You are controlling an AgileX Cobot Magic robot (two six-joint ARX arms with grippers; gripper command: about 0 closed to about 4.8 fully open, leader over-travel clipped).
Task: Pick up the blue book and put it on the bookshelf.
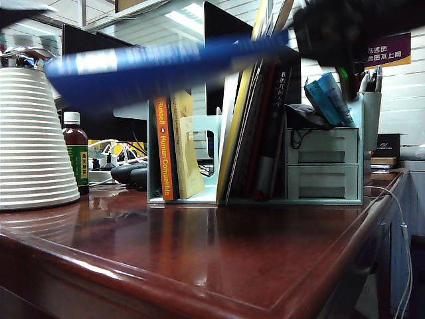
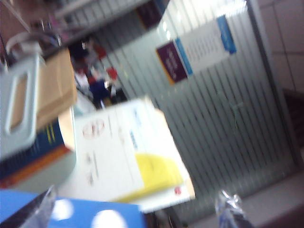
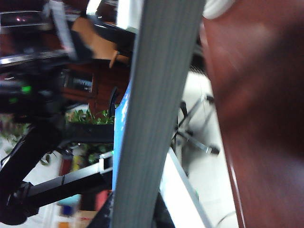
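Blue book [image 1: 166, 66] aloft, slanting above the bookshelf [image 1: 319, 163].
Exterior view: my right gripper [image 1: 335, 33], blurred, pinches its raised end over the rack. Left wrist view: my left gripper [image 2: 137, 209] is spread, the book's dotted cover near the fingers. Right wrist view: grey page edge runs from my right jaws, probably the book.

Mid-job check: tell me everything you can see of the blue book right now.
The bright blue paperback book is in the air above the pale teal-grey desktop book rack, nearly level and sloping down toward the left of the exterior view, motion-blurred. A white patch shows near its lower end. Its higher end is gripped by the right gripper; the right wrist view shows its grey page edge. The left wrist view shows its blue cover with white circles near the open left gripper, which seems not to touch it.
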